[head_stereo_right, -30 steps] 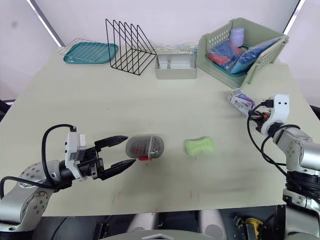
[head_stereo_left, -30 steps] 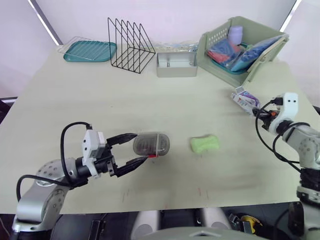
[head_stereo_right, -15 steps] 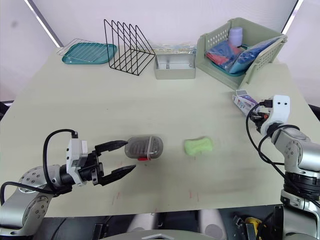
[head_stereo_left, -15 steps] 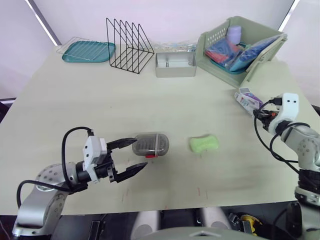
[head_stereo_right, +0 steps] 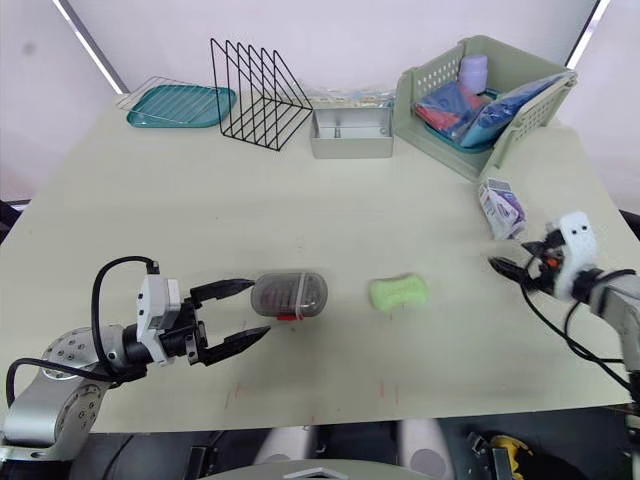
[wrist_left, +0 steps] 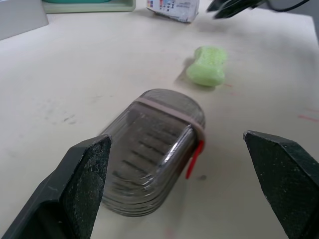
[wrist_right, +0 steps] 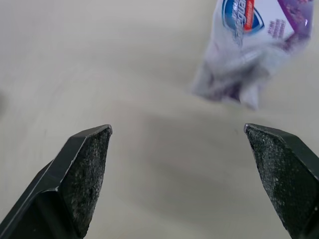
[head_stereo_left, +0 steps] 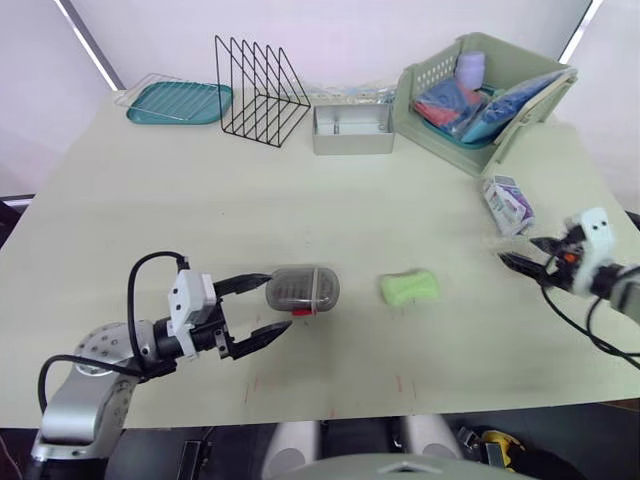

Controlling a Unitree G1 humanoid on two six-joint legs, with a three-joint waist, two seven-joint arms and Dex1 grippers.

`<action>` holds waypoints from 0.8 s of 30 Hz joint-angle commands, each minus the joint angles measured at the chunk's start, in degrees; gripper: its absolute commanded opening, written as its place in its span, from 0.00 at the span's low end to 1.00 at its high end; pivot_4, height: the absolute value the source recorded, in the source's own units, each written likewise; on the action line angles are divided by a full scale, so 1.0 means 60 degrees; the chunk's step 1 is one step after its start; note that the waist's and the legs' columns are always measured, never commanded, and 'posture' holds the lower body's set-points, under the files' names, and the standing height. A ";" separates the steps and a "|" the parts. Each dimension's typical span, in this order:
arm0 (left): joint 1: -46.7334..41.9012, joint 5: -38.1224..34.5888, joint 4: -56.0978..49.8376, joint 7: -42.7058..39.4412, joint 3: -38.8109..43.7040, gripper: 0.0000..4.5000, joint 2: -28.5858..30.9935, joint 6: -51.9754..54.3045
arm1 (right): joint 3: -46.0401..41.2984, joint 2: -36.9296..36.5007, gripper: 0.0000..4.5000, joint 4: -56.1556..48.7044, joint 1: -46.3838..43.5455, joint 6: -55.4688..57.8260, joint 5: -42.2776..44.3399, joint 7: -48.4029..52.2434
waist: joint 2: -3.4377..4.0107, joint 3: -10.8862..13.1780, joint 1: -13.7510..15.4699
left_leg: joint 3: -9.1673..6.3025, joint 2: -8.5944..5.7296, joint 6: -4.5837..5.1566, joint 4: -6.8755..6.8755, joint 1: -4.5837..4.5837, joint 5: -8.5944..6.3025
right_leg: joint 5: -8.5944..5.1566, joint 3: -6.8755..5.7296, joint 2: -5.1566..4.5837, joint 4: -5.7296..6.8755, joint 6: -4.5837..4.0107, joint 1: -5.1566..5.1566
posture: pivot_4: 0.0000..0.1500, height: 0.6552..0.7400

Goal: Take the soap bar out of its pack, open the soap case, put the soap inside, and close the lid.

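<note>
Item 1: soap case point(head_stereo_left: 302, 288) lay closed, its near end between my left gripper's point(head_stereo_right: 260, 307) spread fingers, ungripped. I judged it hard, light, slick; best held across its long sides. Item 2: soap bar point(head_stereo_left: 409, 288), bare, beside it. Right gripper point(head_stereo_left: 515, 250) stood open near the pack point(head_stereo_left: 508, 203).

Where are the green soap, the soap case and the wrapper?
green soap point(head_stereo_left: 409, 288), left eye view, middle of the bar.
soap case point(head_stereo_left: 302, 288), left eye view, its domed lid.
wrapper point(head_stereo_left: 508, 202), left eye view, its printed face.
</note>
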 commanded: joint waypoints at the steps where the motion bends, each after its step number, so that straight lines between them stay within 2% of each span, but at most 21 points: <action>1: -0.0230 0.0302 0.0060 0.0032 0.0057 1.00 0.0131 -0.0335 | -0.0076 -0.0317 0.99 0.0729 0.0092 -0.1445 0.0108 0.1763 | -0.0002 -0.0001 -0.0031 | 0.0001 0.0003 0.0000 0.0000 0.0002 0.0000 | 0.0000 0.0000 0.0005 0.0000 0.0000 0.0001 | 1.00 1.00; 4: -0.0444 0.0561 0.0208 -0.0027 -0.0105 1.00 0.0212 -0.0476 | 0.0200 -0.0212 0.99 0.0501 0.0371 -0.2720 0.0360 0.3480 | 0.0000 0.0000 -0.0031 | 0.0003 0.0008 0.0000 -0.0003 0.0004 0.0000 | 0.0000 0.0004 0.0010 0.0001 -0.0001 0.0000 | 1.00 1.00; 10: -0.1030 0.1154 0.0569 -0.0262 -0.0505 1.00 0.0610 -0.0578 | 0.1139 0.0642 0.99 0.0003 0.0291 -0.5485 0.0463 0.5865 | -0.0003 0.0001 -0.0007 | -0.0005 0.0008 -0.0001 0.0004 0.0003 0.0000 | 0.0001 0.0000 0.0010 0.0004 0.0001 0.0003 | 1.00 1.00; 16: -0.1829 0.1281 0.0751 -0.0367 -0.0775 1.00 0.0863 -0.0367 | 0.2323 0.0925 0.99 0.0396 -0.0010 -0.6807 0.1174 0.6095 | -0.0005 0.0003 0.0046 | -0.0017 0.0006 -0.0001 0.0017 -0.0005 0.0000 | 0.0001 -0.0007 -0.0002 0.0003 0.0002 0.0006 | 1.00 1.00; 24: -0.2455 0.1561 0.1271 -0.0760 -0.1067 1.00 0.1356 -0.0202 | 0.2468 0.1390 0.99 0.1157 -0.0674 -0.7055 0.0991 0.6094 | -0.0005 0.0003 0.0030 | -0.0019 0.0002 -0.0001 0.0020 -0.0003 0.0000 | 0.0001 -0.0009 0.0001 0.0007 0.0001 0.0006 | 1.00 1.00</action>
